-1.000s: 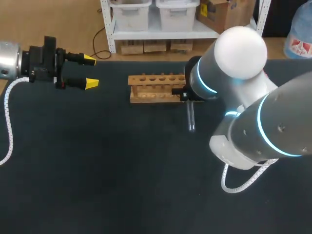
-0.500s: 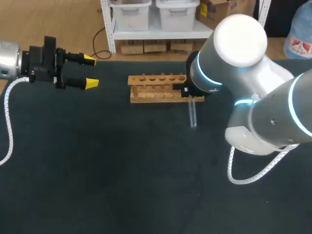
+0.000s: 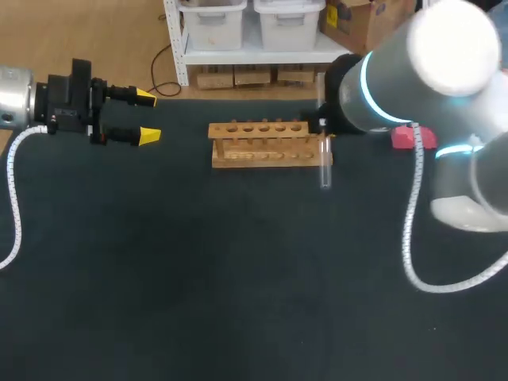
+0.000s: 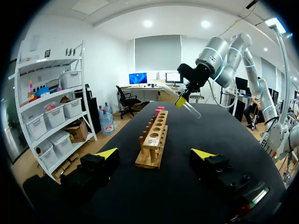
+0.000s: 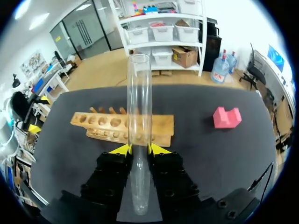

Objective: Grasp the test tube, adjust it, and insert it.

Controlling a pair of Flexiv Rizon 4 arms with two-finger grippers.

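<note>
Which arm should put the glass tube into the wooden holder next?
Right. The right gripper holds the test tube near the wooden rack's end; the left gripper is open, empty and farther off.

Your left gripper [image 4: 155, 154] has its fingers spread wide, both yellow tips low over the black table [image 4: 233, 140]. At 12 o'clock from it, the wooden rack [image 4: 153, 140] runs lengthwise away from you, holes facing up. A pink block [image 4: 160, 111] sits just past the rack's far end. At about 1 o'clock, your right gripper [image 4: 181, 101] grips the test tube [image 4: 194, 110] in the air, tilted and not touching the rack.
</note>
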